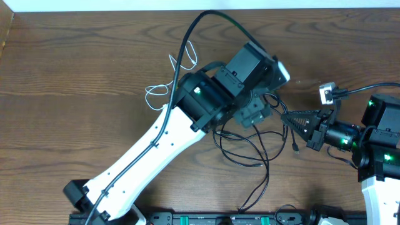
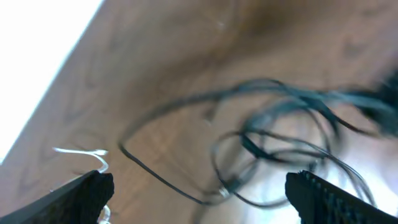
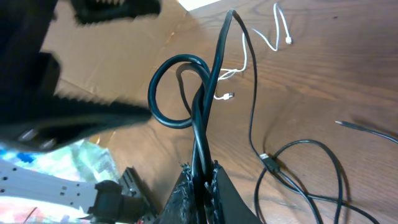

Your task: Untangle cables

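The black cables (image 1: 250, 147) lie in loose overlapping loops on the wooden table, just in front of both grippers. The white cable (image 1: 167, 84) lies curled apart from them, behind the left arm. My left gripper (image 1: 255, 114) hovers over the black loops; in the left wrist view its fingers (image 2: 205, 193) are wide open and empty, with blurred black cables (image 2: 267, 149) between them and the white cable (image 2: 84, 152) at the left. My right gripper (image 1: 287, 117) points left. In the right wrist view it (image 3: 202, 177) is shut on black cable strands (image 3: 205, 118) that rise into a loop. The white cable (image 3: 249, 56) lies beyond.
The left arm's white body (image 1: 144, 162) crosses the table diagonally from the front left. A small grey camera (image 1: 326, 94) on the right arm's own wire sits above the right gripper. A black rail (image 1: 250, 219) runs along the front edge. More black loops (image 3: 305, 174) lie beside the right gripper.
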You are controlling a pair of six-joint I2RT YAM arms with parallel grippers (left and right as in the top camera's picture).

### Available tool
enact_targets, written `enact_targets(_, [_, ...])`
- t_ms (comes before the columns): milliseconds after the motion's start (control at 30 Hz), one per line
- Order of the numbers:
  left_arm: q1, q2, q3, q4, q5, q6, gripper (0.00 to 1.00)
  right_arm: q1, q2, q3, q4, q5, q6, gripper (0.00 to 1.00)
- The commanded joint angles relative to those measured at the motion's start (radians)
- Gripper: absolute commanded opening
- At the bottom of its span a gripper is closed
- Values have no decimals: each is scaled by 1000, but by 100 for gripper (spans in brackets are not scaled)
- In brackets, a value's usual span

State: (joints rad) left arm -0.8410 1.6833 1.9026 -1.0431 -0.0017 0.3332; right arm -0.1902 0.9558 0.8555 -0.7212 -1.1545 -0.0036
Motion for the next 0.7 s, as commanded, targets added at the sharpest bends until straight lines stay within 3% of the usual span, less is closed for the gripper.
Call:
enact_targets(0, [0, 42, 10, 56, -100, 7, 97, 8, 0, 0, -5, -61, 6, 4])
enact_targets(433, [0, 139, 10, 102, -81, 112, 95, 9, 0, 0, -4, -87, 5, 3])
enact_targets(467, [0, 140, 10, 111, -81, 112, 89, 9, 0, 0, -4, -86, 5, 3])
enact_targets(500, [0, 140, 10, 127, -82, 114, 71, 8, 0, 0, -4, -86, 2, 3])
enact_targets(533, [0, 140, 10, 137, -83, 128, 44, 8, 0, 0, -4, -82, 2, 4])
enact_targets(600, [0, 140, 10, 154, -121, 138, 10, 8, 0, 0, -5, -55, 3, 3])
enact_targets(667, [0, 138, 10, 159, -177, 138, 8, 8, 0, 0, -6, -10, 4, 4])
